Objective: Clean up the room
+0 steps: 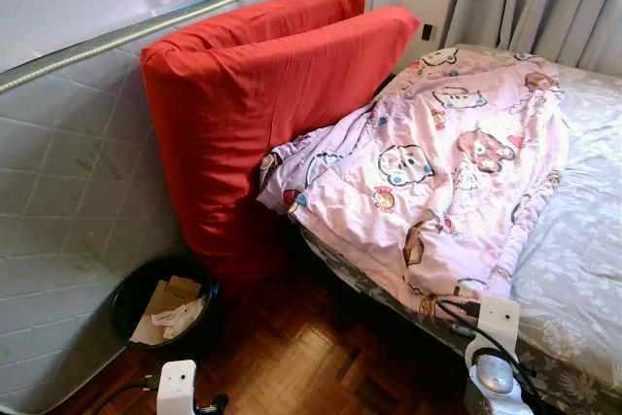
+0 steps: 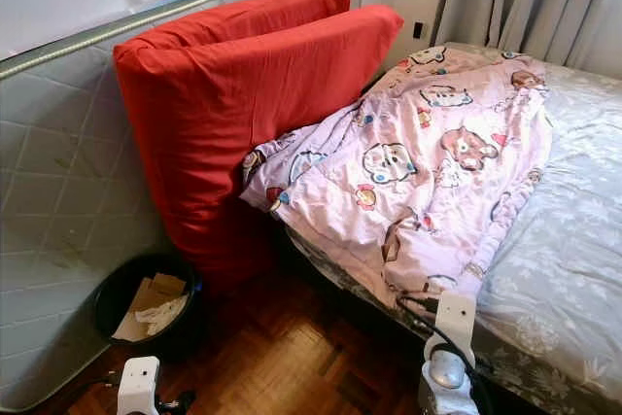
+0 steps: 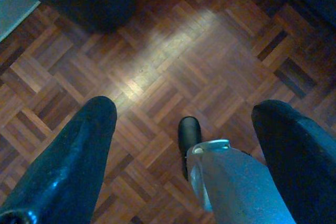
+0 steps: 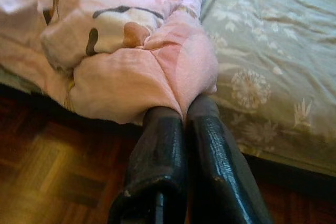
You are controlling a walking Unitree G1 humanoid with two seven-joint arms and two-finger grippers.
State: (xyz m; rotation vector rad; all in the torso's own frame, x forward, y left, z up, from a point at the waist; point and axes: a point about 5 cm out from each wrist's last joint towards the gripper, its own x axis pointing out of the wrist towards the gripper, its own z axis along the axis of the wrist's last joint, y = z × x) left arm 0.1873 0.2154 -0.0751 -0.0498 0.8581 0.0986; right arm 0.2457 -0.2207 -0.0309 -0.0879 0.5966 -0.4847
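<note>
Your right hand [image 4: 181, 111] pinches the near corner of the pink cartoon-print quilt [image 1: 428, 162] on the grey floral bed [image 1: 583, 240], while your left hand [image 3: 184, 129] hangs wide over the parquet floor [image 3: 157, 66].

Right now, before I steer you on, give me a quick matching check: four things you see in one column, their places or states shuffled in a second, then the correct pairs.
Things:
1. red cushions
2. pink blanket
3. black bin
4. left gripper

Places or states:
A. on the wood floor, holding paper scraps
B. open above bare parquet
C. propped against the upright mattress
D. pinched at its edge by the right gripper, spread over the bed

Pairs: 1-C, 2-D, 3-A, 4-B
</note>
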